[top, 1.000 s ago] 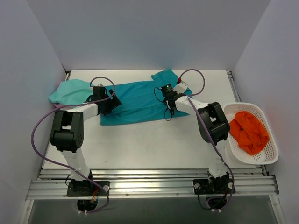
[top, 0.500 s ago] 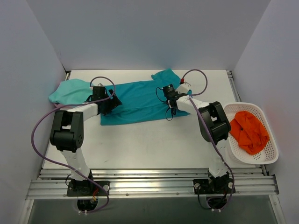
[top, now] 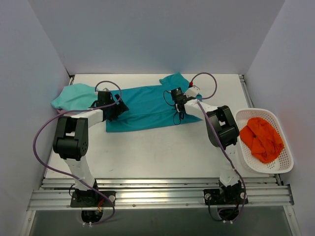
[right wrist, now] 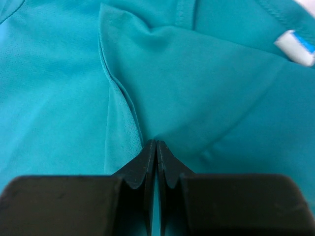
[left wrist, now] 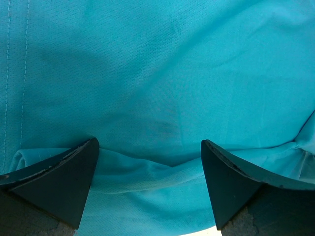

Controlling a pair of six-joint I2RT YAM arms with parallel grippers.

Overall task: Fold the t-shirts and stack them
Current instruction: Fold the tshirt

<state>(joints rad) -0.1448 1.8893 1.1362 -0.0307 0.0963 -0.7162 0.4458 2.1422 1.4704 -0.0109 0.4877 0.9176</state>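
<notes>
right wrist, fine-knit teal t-shirt [right wrist: 221,128], creased

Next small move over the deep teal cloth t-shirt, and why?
Probably close the left gripper: its jaws stand open astride a raised fold of the deep teal cloth t-shirt, while the right gripper is shut with cloth puckered at its tips. Both ends would then be held.

I count 2 t-shirts: 1 deep teal shirt [top: 145,105] and 1 pale mint shirt [top: 74,96]. There are 2 arms, left arm [top: 71,137] and right arm [top: 221,130], carrying 2 grippers — left gripper [left wrist: 150,147], right gripper [right wrist: 156,143]. Beyond that — 1 table [top: 147,152], 1 white basket [top: 288,164], 1 orange cloth [top: 263,137].
</notes>
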